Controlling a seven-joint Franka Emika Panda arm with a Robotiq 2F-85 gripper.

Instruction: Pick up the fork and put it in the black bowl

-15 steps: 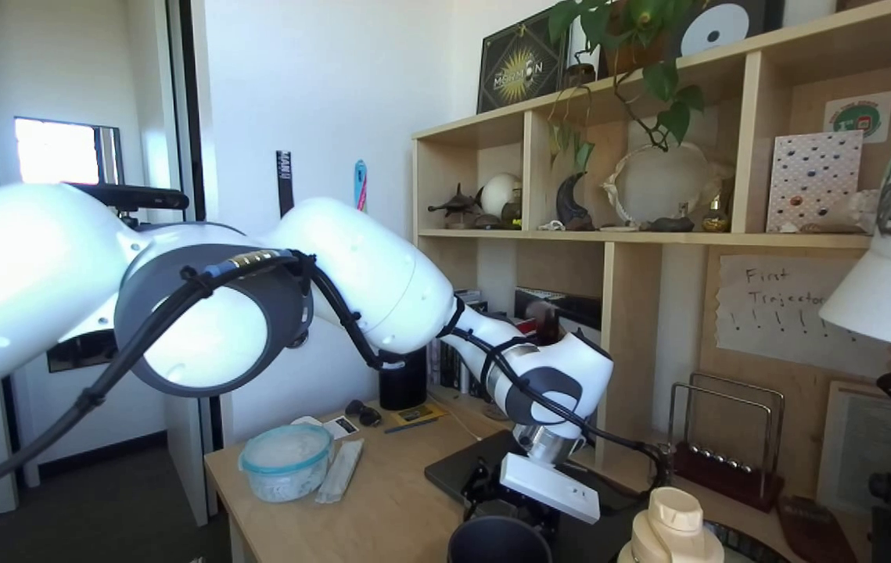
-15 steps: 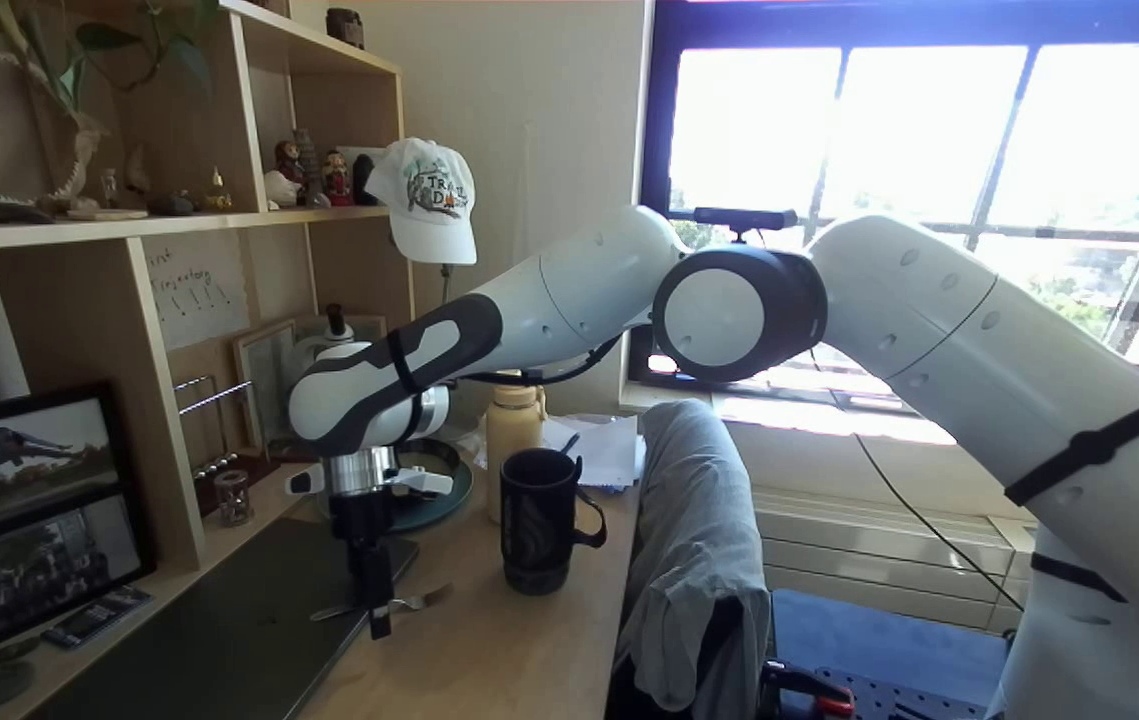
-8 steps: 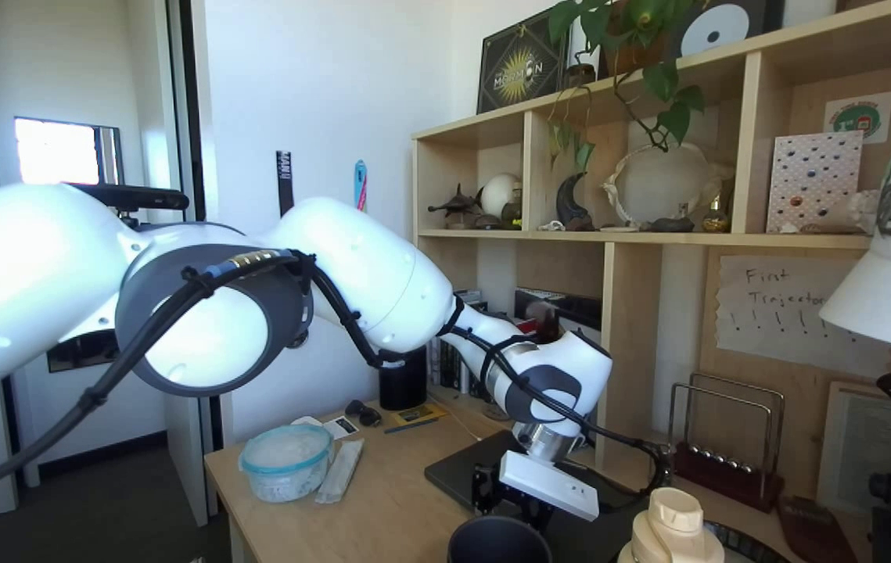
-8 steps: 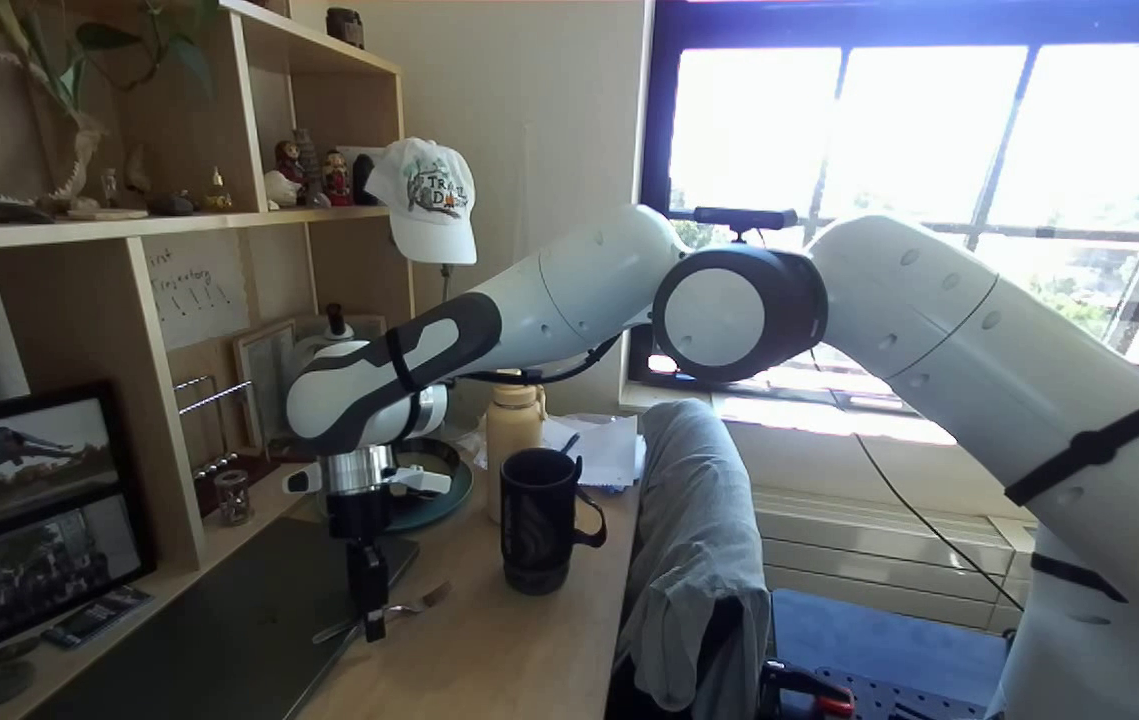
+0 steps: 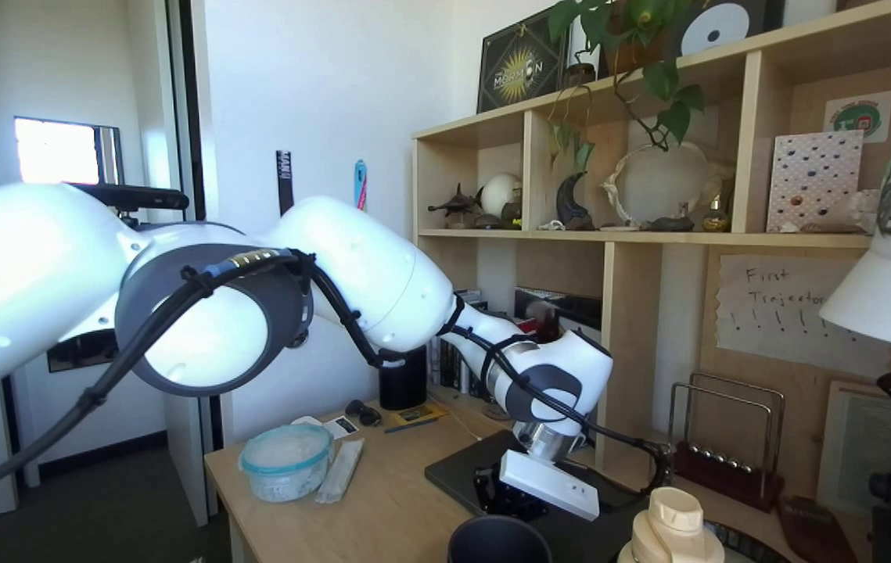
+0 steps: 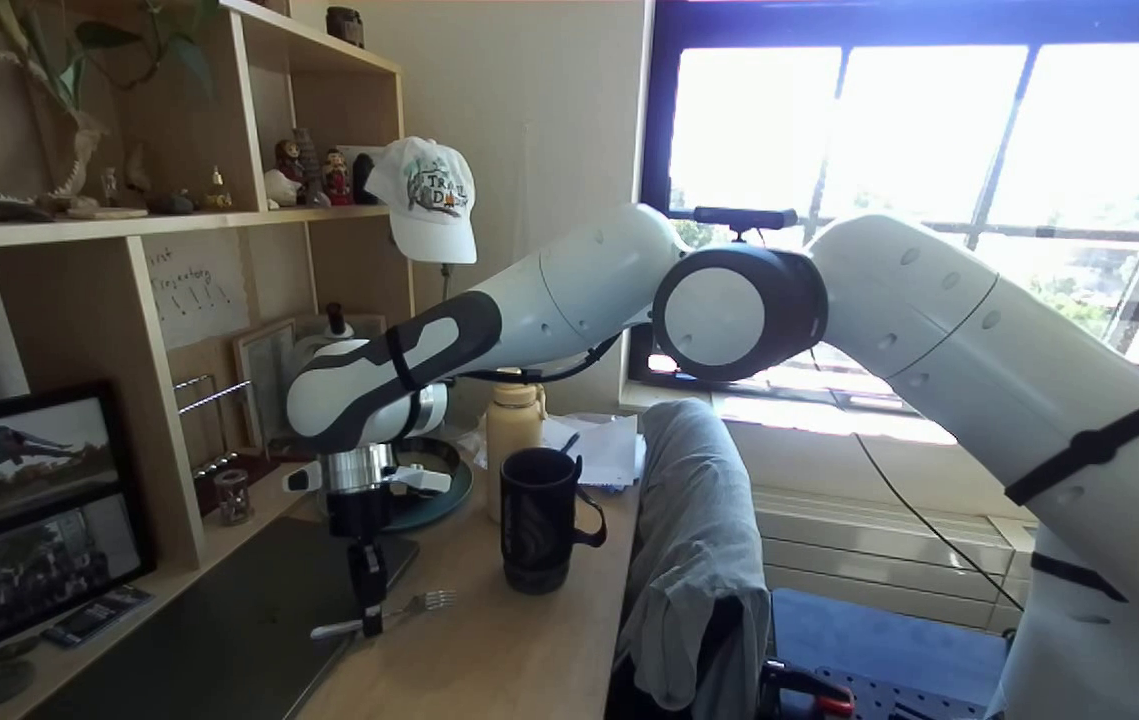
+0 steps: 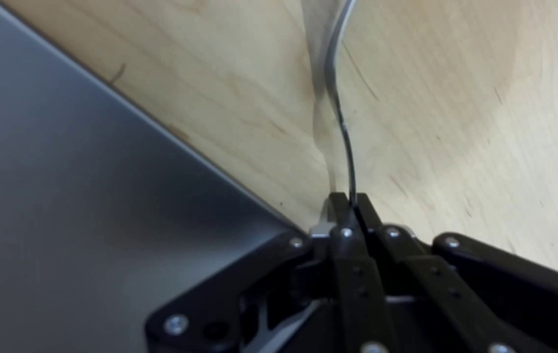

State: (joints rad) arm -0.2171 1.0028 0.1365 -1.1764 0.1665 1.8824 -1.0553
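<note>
In the wrist view the silver fork (image 7: 341, 117) runs between the black fingertips of my gripper (image 7: 352, 198), which are shut on its handle. It appears turned on its edge, its shadow beside it on the wood. An exterior view shows the fork (image 6: 427, 602) low over the desk, tines towards the mug, handle end over the laptop's edge, and my gripper (image 6: 372, 625) pointing down at a slant around its middle. Behind the wrist, a dark round bowl (image 6: 451, 458) on a teal plate (image 6: 449, 512) fits the black bowl; the wrist camera and a bottle partly hide it.
A tall black mug (image 6: 539, 520) stands right of the gripper, with the cream bottle (image 6: 514, 425) behind it. The dark laptop (image 6: 219, 630) lies left, under the shelves. A translucent blue-lidded tub (image 5: 285, 461) sits at the desk's other end. A chair (image 6: 694, 520) borders the desk.
The gripper's fingers have come together on the fork's handle. The fork has rolled, so its tines now face the camera more broadly. The arm has barely moved.
</note>
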